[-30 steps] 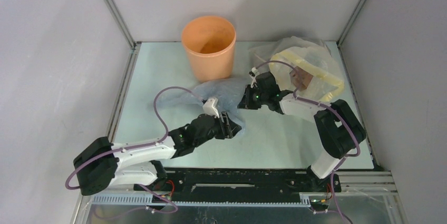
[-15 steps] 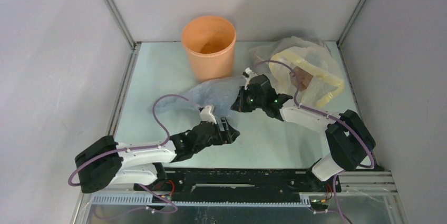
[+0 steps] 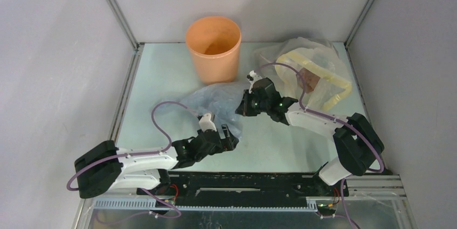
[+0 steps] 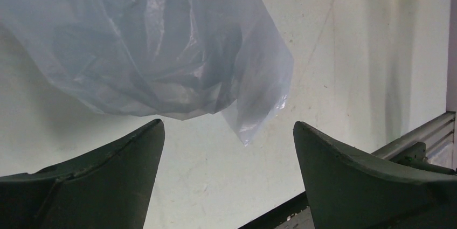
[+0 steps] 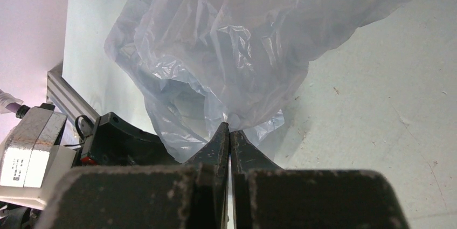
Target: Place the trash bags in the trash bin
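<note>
The trash bag (image 3: 215, 98), a thin pale blue-grey film, lies crumpled on the table just in front of the orange trash bin (image 3: 213, 46), which stands upright at the back. My right gripper (image 3: 243, 106) is at the bag's right edge. In the right wrist view its jaws (image 5: 229, 126) are pressed together on a fold of the bag (image 5: 226, 51). My left gripper (image 3: 230, 132) sits at the bag's near edge. In the left wrist view it (image 4: 227, 125) is open wide, with bare table between the fingers (image 4: 108, 169) and the bag (image 4: 151, 40) hanging just beyond the tips.
A bulky clear-and-yellow plastic bundle (image 3: 315, 73) with a brown patch lies at the back right, behind the right arm. Grey walls and metal frame posts enclose the table. A black rail (image 3: 242, 180) runs along the near edge.
The left gripper opened, let go of the bag and drew back toward the near edge. The right gripper shifted left and shut on the bag's edge.
</note>
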{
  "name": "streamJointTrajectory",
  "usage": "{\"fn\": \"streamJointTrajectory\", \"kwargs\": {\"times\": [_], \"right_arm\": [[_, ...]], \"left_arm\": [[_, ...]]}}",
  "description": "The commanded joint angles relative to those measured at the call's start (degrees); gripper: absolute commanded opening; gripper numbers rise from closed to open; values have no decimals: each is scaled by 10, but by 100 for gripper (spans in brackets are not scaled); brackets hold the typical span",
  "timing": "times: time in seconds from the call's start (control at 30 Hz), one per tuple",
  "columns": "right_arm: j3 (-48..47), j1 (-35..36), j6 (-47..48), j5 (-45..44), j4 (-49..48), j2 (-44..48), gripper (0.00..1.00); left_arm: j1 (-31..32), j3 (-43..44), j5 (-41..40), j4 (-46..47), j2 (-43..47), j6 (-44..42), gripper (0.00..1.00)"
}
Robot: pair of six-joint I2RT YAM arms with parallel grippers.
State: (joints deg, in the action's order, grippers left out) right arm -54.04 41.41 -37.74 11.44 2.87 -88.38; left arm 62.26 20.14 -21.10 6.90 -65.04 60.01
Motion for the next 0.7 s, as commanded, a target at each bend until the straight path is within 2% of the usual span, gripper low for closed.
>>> {"fn": "streamJointTrajectory", "kwargs": {"times": [0.0, 0.1, 0.4, 0.47, 0.57, 0.6, 0.67], "right_arm": [[-2, 3, 0, -14, -2, 22, 0], [0, 4, 0, -15, -4, 25, 0], [19, 4, -4, -12, -13, 40, 0], [24, 3, -4, -13, -13, 45, 0], [27, -4, 5, -25, -2, 55, 0], [27, -10, 10, -31, 6, 58, 0], [27, -32, 28, -39, 25, 64, 0]], "left_arm": [[4, 10, -29, 7, -4, 6, 97], [4, 14, -22, 33, -20, 0, 96], [-3, 38, -11, 75, -72, -11, 69], [-8, 38, -5, 89, -75, -18, 47], [-16, 57, -8, 49, -74, -50, 4], [-19, 67, -14, 15, -72, -57, 1], [-28, 78, -5, -27, -57, -79, 0]]}}
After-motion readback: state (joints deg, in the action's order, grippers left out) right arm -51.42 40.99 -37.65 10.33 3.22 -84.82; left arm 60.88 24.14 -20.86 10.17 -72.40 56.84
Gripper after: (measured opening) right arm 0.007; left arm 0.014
